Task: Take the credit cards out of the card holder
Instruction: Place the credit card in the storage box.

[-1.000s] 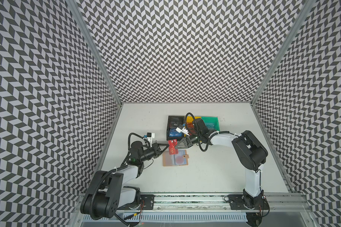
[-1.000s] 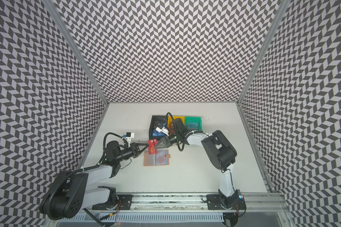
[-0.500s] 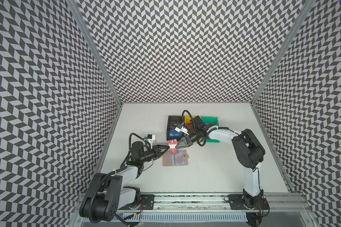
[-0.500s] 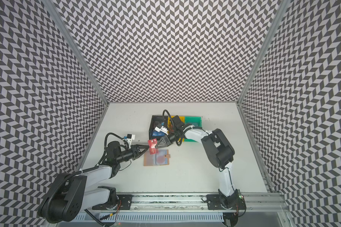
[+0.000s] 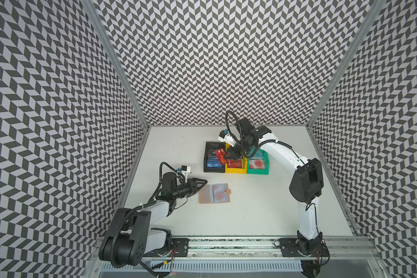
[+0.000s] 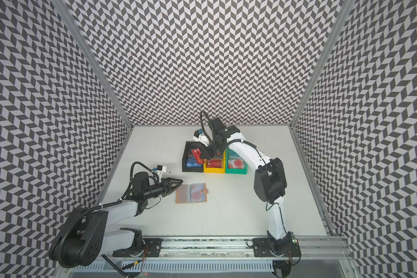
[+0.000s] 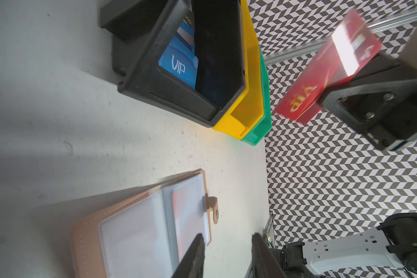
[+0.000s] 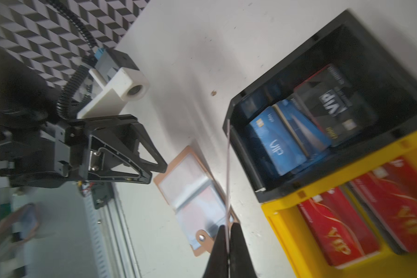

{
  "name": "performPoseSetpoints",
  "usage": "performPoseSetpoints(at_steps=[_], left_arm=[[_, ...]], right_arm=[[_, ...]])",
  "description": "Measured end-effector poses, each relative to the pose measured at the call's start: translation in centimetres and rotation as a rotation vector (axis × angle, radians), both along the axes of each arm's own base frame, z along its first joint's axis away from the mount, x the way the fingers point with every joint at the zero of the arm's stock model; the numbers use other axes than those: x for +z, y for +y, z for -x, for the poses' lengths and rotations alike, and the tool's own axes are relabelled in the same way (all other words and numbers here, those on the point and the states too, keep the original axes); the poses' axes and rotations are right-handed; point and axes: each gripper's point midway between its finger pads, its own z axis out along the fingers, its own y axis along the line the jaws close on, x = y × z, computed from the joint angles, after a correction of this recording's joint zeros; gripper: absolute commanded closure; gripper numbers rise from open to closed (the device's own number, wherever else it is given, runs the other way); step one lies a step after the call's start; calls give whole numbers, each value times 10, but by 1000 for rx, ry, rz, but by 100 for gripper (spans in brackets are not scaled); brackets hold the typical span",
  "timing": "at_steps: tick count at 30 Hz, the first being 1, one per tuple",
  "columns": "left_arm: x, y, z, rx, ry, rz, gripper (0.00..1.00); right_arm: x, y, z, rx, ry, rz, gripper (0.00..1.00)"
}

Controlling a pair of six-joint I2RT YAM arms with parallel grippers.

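Credit card point(image 5: 220, 156), red flat plastic with gold "VIP" lettering, is hanging pinched by the right gripper point(image 5: 227, 157), its fingers pressed together on it, over the adjoining black plastic bin point(image 5: 205, 157) and yellow plastic bin point(image 5: 235, 171). Tan leather-like book-style card holder point(image 5: 205, 195) is lying open on the white table point(image 5: 250, 214). Left gripper point(image 5: 202, 184), jaws parted, is hovering just beside the holder's edge.

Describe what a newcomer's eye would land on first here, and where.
A red plastic VIP card is pinched in the right gripper above the row of black, yellow and green plastic bins at the rear. Nearer the front, the tan leather-like card holder lies open beside the open left gripper.
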Motion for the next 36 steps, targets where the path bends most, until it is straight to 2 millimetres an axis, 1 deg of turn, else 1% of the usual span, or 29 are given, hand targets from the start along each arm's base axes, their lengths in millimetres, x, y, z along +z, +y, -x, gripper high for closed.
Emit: performPoseSetpoints(at_steps=[2,3,6,8,10,17,20,23,25,32,36], left_arm=[[-1,0,-1,-2,6,-2,65],[-2,0,-2,-3,7,-3,65],[-3,-1,-2,-6,8,-6,65],[-1,-1,-3,-8,2,-8,65],[0,-1,-4,-9,-3,-9,65],[0,-1,-4,-9,-3,-10,65],[-1,-1,-4,-10,-2,-11,65],[-3,-1,-4,-10,6,-13,65],[-5,-1,-3,-10,14,-14,65],[-9,-1,-3,-10,27,-16,65],[-9,-1,-3,-10,27,-16,65]], right_arm=[[7,-10,-10,2,-85,70,100],[7,-15,-12,12,-118,104,100],[-6,-32,-14,61,-191,250,100],[-19,-44,-11,96,-223,365,100],[-26,-54,-10,121,-243,451,100],[-37,-69,-15,171,-293,592,100],[-47,-75,-19,187,-299,642,100],[-59,-83,-17,211,-288,688,100],[-64,-83,-18,223,-288,696,100],[-72,-80,-20,257,-297,710,100],[-88,-74,-19,279,-282,716,100]])
